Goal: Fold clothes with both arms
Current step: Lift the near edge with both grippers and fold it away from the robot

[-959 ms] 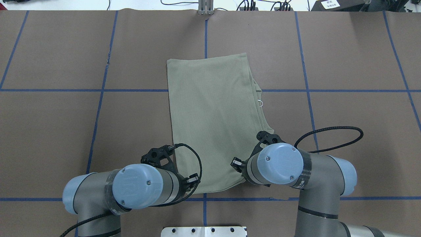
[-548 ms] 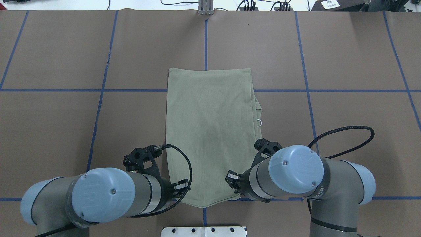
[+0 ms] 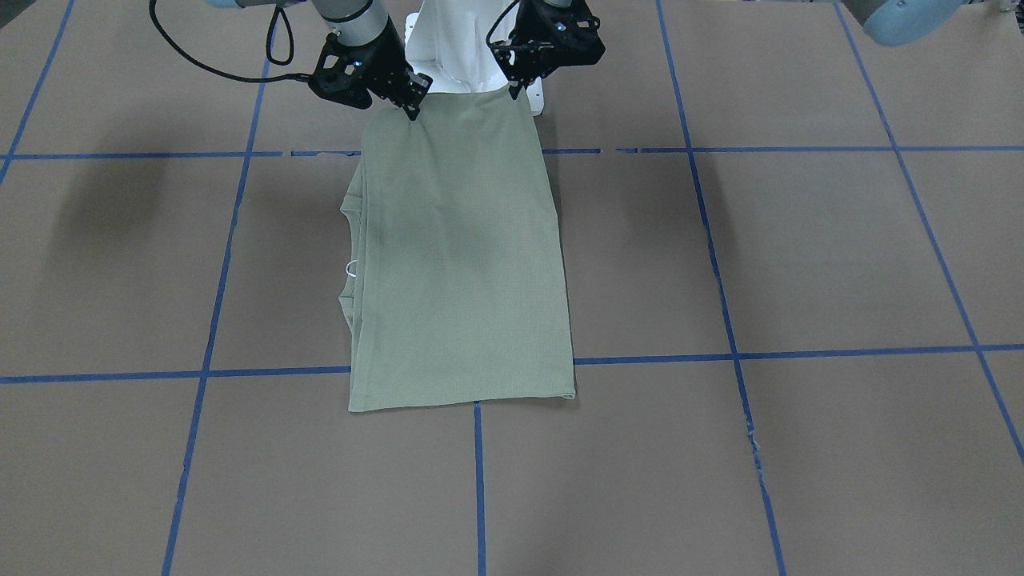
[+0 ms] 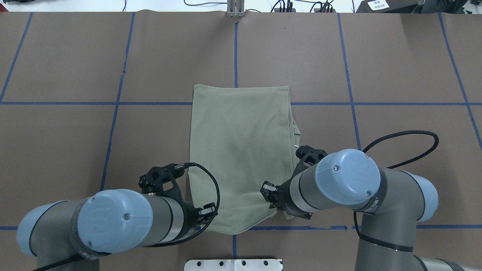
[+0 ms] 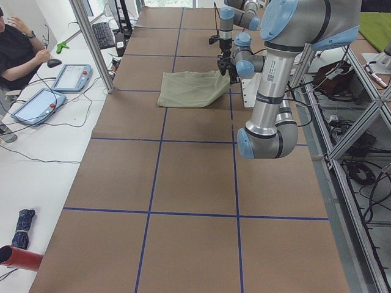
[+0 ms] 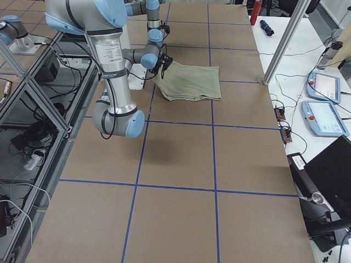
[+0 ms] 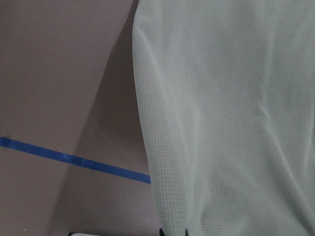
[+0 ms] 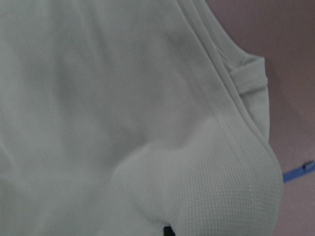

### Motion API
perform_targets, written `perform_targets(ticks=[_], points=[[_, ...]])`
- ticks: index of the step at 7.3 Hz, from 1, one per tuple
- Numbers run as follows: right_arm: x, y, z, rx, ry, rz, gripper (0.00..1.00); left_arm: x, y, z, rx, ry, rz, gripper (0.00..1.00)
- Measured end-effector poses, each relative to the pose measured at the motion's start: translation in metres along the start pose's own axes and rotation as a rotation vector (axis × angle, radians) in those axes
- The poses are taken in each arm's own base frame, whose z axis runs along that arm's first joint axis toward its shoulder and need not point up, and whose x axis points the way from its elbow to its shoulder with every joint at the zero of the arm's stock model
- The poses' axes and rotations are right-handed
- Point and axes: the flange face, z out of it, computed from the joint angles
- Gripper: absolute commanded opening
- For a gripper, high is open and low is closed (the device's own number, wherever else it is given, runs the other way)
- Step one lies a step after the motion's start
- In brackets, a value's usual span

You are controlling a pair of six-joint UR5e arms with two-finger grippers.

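Note:
The sage-green shirt (image 3: 460, 256) lies folded into a long panel on the brown table, also in the overhead view (image 4: 241, 150). Its robot-side edge is lifted off the table. My left gripper (image 3: 512, 92) is shut on one corner of that edge. My right gripper (image 3: 412, 114) is shut on the other corner. In the overhead view both wrists hide the fingertips. A small white loop (image 3: 350, 268) sticks out at the shirt's folded side. The left wrist view (image 7: 226, 123) and the right wrist view (image 8: 147, 123) are filled with hanging fabric.
The white pedestal base (image 4: 233, 264) sits just behind the held edge. Blue tape lines (image 4: 113, 103) grid the brown table cover. A metal post (image 4: 235, 9) stands at the far edge. An operator (image 5: 18, 49) and tablets (image 5: 72, 76) are beside the table's far side.
Both arms have drawn the shirt toward the robot; its far edge has slid nearer. The grippers stay shut on the near corners.

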Motion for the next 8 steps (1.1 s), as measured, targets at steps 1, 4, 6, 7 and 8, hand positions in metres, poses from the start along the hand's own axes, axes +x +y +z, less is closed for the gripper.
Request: perform_targets(ticks=[1, 4, 6, 7, 8], points=[[-0.011, -0.026, 0.0, 0.065, -0.014, 0.027, 0.0, 0.011, -0.026, -0.005, 0.042, 0.022, -0.014, 0.0], [-0.055, -0.103, -0.005, 0.193, -0.046, 0.093, 0.0, 0.041, -0.109, -0.005, 0.165, 0.073, -0.072, 0.0], [-0.092, -0.139, 0.0, 0.242, -0.04, 0.097, 0.0, 0.063, -0.171, 0.02, 0.239, 0.09, -0.09, 0.0], [-0.11, -0.154, 0.008, 0.259, -0.024, 0.096, 0.0, 0.07, -0.2, 0.027, 0.268, 0.096, -0.09, 0.0], [-0.124, -0.168, 0.019, 0.273, -0.001, 0.094, 0.0, 0.075, -0.226, 0.035, 0.283, 0.103, -0.093, 0.0]])
